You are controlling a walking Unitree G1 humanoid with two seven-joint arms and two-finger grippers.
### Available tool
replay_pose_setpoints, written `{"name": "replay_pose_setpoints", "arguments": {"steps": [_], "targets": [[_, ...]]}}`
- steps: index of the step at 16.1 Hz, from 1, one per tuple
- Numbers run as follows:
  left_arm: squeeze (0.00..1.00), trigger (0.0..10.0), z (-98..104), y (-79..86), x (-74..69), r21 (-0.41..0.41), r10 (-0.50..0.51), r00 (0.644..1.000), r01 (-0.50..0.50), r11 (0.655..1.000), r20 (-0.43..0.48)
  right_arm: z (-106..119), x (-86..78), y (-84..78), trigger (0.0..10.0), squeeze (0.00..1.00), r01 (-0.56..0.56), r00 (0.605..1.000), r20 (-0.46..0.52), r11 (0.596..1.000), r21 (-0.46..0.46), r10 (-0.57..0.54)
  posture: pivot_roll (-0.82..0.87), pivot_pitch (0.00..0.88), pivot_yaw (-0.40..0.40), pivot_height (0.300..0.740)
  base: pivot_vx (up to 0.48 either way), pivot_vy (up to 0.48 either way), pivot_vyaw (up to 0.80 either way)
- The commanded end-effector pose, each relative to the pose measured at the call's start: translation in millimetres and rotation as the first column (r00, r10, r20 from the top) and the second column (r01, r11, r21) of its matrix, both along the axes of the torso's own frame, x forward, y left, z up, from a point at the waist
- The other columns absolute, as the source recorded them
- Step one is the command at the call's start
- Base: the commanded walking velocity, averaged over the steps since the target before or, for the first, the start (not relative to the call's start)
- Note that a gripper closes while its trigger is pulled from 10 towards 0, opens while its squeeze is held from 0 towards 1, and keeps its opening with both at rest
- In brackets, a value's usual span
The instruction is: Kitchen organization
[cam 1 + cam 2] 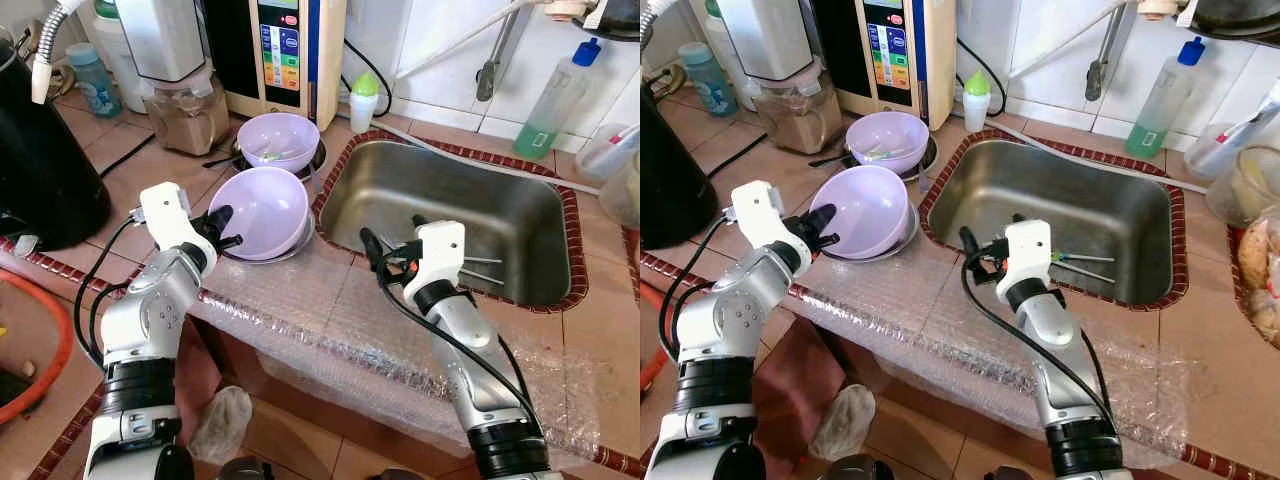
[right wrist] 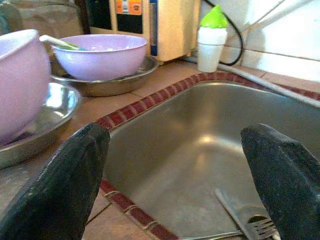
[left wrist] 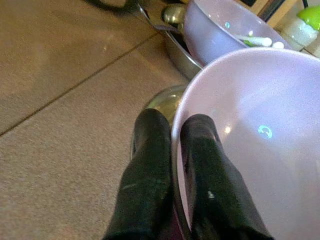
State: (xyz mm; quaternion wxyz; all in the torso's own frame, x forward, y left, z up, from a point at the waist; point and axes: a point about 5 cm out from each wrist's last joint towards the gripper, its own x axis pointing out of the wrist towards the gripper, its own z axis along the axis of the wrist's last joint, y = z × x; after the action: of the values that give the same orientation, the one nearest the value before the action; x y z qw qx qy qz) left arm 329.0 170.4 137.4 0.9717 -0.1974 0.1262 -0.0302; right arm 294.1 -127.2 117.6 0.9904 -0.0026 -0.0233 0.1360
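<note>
Lilac bowl (image 1: 262, 210) pinched — left gripper (image 3: 172, 150), steel sink (image 1: 520, 225) beside

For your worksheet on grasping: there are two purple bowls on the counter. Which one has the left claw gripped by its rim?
The nearer purple bowl, empty; the left claw pinches its rim. The farther bowl holds utensils, untouched.

Sink (image 1: 530, 215) set into the tabletop (image 1: 180, 170), right of centre; fork (image 2: 252, 227) lying in its basin. Left of the sink, near bowl (image 1: 262, 208) resting on a metal plate (image 2: 47, 117); far bowl (image 1: 278, 138) just behind it, in a metal dish (image 2: 117, 85), with a utensil (image 2: 60, 42) inside. Behind the bowls, against the wall, a microwave; small bottle (image 1: 363, 100) to its right, behind the sink's left corner. Blender (image 1: 180, 80) left of the microwave. Tall bottle (image 1: 555, 100) behind the sink's right side.
</note>
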Motion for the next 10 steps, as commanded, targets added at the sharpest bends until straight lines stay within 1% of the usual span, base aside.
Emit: {"name": "replay_pose_setpoints", "arguments": {"steps": [1, 2, 3, 4, 5, 6, 7, 8, 10], "targets": [[0.0, 0.0, 4.7, -1.1, -1.6, 0.037, -0.001, 0.999, 0.0, 0.999, 0.037, 2.3, 1.8, -4.4, 10.0, 0.0, 0.013, 1.0, -0.001, 0.999, 0.031, -0.013, -0.02, 0.001, 0.0, 0.74, 0.0, 0.0, 0.0], [0.0, 0.0, 6.4, -2.0, -2.1, 0.056, 0.002, 0.998, -0.005, 0.998, 0.064, 6.8, 1.5, -5.0, 10.0, 0.0, 0.002, 1.0, 0.019, 0.999, 0.049, -0.003, -0.02, 0.001, 0.0, 0.74, 0.0, 0.0, 0.0], [0.0, 0.0, 12.2, -5.1, -2.7, 0.096, -0.01, 0.993, -0.002, 0.995, 0.12, 14.0, 2.4, -6.5, 10.0, 0.0, 0.007, 0.999, 0.047, 0.998, 0.069, -0.01, -0.03, 0.0, -0.001, 0.74, 0.0, 0.0, 0.0], [0.0, 0.0, 13.5, -5.7, -2.7, 0.106, -0.012, 0.991, -0.002, 0.994, 0.131, 15.3, 2.8, -6.9, 10.0, 0.0, 0.01, 0.999, 0.049, 0.997, 0.074, -0.013, -0.03, 0.001, -0.002, 0.74, 0.0, 0.0, 0.0], [0.0, 0.0, 19.2, -6.9, -2.8, 0.133, -0.003, 0.983, -0.022, 0.991, 0.186, 24.3, 5.6, -5.7, 10.0, 0.0, -0.004, 0.998, 0.067, 0.993, 0.117, -0.004, -0.03, 0.001, -0.002, 0.74, 0.0, 0.0, 0.0], [0.0, 0.0, 24.2, -7.0, -2.2, 0.137, 0.015, 0.973, -0.048, 0.989, 0.23, 30.2, 7.5, -3.9, 10.0, 0.0, -0.016, 0.997, 0.081, 0.991, 0.136, 0.005, -0.03, 0.0, 0.001, 0.74, 0.0, 0.0, 0.0], [0.0, 0.0, 30.4, -10.4, -2.3, 0.167, -0.007, 0.96, -0.042, 0.985, 0.28, 33.7, 7.7, -2.6, 10.0, 0.0, -0.032, 0.996, 0.089, 0.987, 0.159, 0.018, -0.03, 0.0, 0.001, 0.74, 0.0, 0.0, 0.0], [0.0, 0.0, 39.0, -16.2, -2.7, 0.225, -0.041, 0.938, -0.04, 0.974, 0.345, 38.7, 7.2, 0.2, 10.0, 0.0, -0.068, 0.994, 0.1, 0.977, 0.202, 0.049, -0.03, 0.0, 0.003, 0.74, 0.0, 0.0, 0.0], [0.0, 0.0, 43.6, -20.2, -4.2, 0.283, -0.065, 0.918, -0.052, 0.958, 0.391, 43.4, 5.2, 4.5, 10.0, 0.0, -0.112, 0.99, 0.109, 0.966, 0.234, 0.088, -0.04, 0.0, -0.001, 0.74, 0.0, 0.0, 0.0]]}}
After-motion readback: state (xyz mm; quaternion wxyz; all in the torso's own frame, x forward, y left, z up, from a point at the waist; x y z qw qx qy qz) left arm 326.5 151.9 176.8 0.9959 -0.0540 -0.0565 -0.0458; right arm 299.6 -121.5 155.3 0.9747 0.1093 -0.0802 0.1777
